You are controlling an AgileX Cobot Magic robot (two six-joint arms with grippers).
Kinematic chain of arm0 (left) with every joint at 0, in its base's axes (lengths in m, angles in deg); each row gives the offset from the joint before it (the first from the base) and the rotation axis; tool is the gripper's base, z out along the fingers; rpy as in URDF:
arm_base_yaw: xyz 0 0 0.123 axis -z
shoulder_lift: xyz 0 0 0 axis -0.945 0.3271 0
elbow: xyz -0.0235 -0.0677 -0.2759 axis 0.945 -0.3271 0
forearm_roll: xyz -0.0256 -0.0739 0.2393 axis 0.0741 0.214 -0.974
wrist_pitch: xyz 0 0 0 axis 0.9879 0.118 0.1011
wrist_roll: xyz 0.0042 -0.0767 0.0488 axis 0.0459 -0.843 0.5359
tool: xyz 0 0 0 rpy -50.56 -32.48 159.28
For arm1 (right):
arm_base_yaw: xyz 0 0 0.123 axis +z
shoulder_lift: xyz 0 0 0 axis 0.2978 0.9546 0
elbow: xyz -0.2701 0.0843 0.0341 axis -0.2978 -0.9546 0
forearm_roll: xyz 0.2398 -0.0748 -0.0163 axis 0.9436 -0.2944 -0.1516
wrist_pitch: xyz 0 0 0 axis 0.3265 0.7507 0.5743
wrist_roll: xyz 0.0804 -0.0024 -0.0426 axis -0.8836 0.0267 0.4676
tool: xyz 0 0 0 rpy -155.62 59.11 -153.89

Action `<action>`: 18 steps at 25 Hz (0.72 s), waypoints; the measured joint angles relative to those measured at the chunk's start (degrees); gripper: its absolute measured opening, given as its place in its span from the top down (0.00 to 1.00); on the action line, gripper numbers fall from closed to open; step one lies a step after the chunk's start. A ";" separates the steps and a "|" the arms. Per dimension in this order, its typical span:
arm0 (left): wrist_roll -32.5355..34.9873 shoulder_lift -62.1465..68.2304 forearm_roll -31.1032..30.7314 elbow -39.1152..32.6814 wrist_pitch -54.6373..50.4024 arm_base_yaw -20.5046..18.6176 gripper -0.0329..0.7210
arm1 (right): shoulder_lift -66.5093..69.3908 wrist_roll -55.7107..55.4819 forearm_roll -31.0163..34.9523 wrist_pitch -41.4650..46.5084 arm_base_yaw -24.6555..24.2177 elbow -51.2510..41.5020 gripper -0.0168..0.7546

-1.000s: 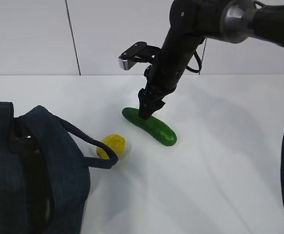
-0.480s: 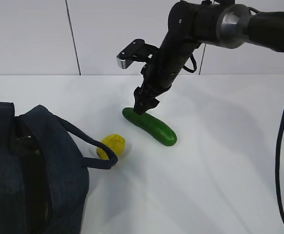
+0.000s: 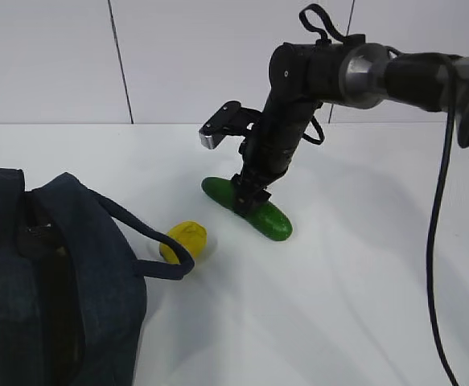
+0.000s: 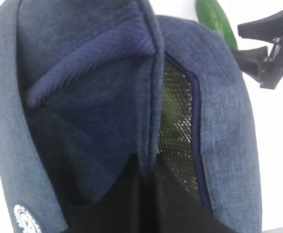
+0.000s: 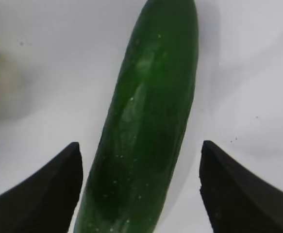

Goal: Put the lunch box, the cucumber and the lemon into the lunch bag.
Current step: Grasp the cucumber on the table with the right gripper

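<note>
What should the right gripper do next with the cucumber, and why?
Probably close on it. The right gripper is open, its fingers on either side of the cucumber with clear gaps, and the cucumber lies on the table. In the exterior view the gripper is down at the cucumber's middle, so closing should secure it for the lift toward the bag.

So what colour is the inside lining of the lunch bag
Silvery, with a quilted foil look. The lunch bag lining shows best in the left wrist view.
</note>
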 joint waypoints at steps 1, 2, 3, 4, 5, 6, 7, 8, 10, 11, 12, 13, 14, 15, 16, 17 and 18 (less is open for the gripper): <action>0.00 0.00 0.00 0.00 0.00 0.00 0.96 | 0.25 -0.26 -0.27 0.09 0.00 0.00 0.24; 0.00 0.00 0.00 0.00 0.00 0.00 0.96 | 0.35 -0.36 -0.40 0.09 0.00 0.00 0.24; 0.00 0.00 0.00 0.00 0.00 0.00 0.96 | 0.35 -0.52 -0.40 0.09 0.00 0.00 0.24; 0.00 0.00 0.10 0.00 0.00 0.00 0.96 | 0.35 -0.67 -0.40 0.13 0.00 0.00 0.24; 0.00 0.00 0.07 0.00 0.00 0.00 0.96 | 0.35 -0.72 -0.40 0.13 0.00 0.00 0.24; 0.00 0.00 0.07 0.00 0.00 0.00 0.96 | 0.35 -0.84 -0.40 0.23 0.00 0.00 0.24; 0.00 0.00 0.07 0.00 0.00 0.00 0.96 | 0.35 -0.89 -0.40 0.35 0.00 0.00 0.24; 0.00 0.00 0.07 0.00 0.00 0.00 0.96 | 0.35 -0.98 -0.40 0.58 0.00 0.08 0.24; 0.00 0.00 0.07 0.00 0.00 0.00 0.96 | 0.35 -1.12 -0.40 1.26 0.00 0.08 0.24; 0.00 0.00 0.13 0.00 0.00 0.00 0.96 | 0.35 -1.12 -0.40 1.59 0.00 0.08 0.24; 0.00 0.00 0.22 0.00 -0.04 0.00 0.96 | 0.35 -1.12 -0.40 1.60 0.00 0.08 0.25; 0.00 0.00 0.36 0.00 -0.04 0.00 0.96 | 0.35 -1.12 -0.40 1.68 0.00 0.08 0.26; 0.00 0.00 0.50 0.00 -0.04 0.00 0.96 | 0.35 -1.12 -0.40 1.68 0.00 0.08 0.28; 0.00 0.00 0.50 0.00 -0.04 0.00 0.96 | 0.35 -1.12 -0.40 1.73 0.00 0.08 0.29; 0.00 0.00 0.54 0.00 -0.04 0.00 0.96 | 0.35 -1.12 -0.40 1.82 0.00 0.08 0.31; 0.00 0.00 0.54 0.00 -0.04 0.00 0.96 | 0.35 -1.12 -0.40 1.96 0.00 0.08 0.32; 0.00 0.00 0.63 0.00 -0.04 0.00 0.96 | 0.35 -1.12 -0.40 1.96 0.00 0.08 0.34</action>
